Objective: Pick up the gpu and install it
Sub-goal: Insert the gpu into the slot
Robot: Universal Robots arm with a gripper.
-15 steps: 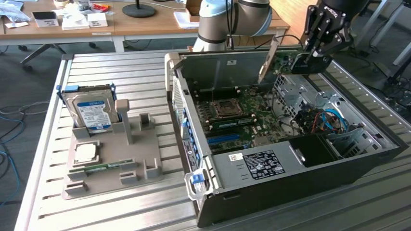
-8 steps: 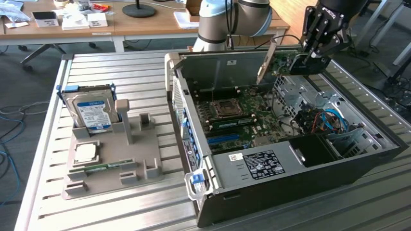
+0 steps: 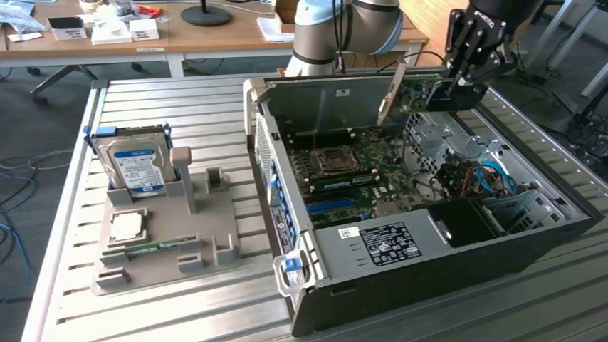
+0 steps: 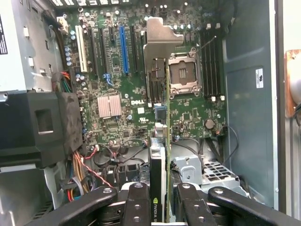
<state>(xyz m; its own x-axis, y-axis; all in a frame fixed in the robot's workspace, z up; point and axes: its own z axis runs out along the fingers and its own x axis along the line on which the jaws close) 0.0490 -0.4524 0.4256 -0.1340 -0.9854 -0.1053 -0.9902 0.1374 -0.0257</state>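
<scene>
gpu, one, hangs above the one open computer case, clamped between the fingers of the gripper, its metal bracket toward the exterior view's left. On the one gray holder sit one hard drive, one processor chip and one memory stick. The arm's wrist points down over the motherboard.
</scene>
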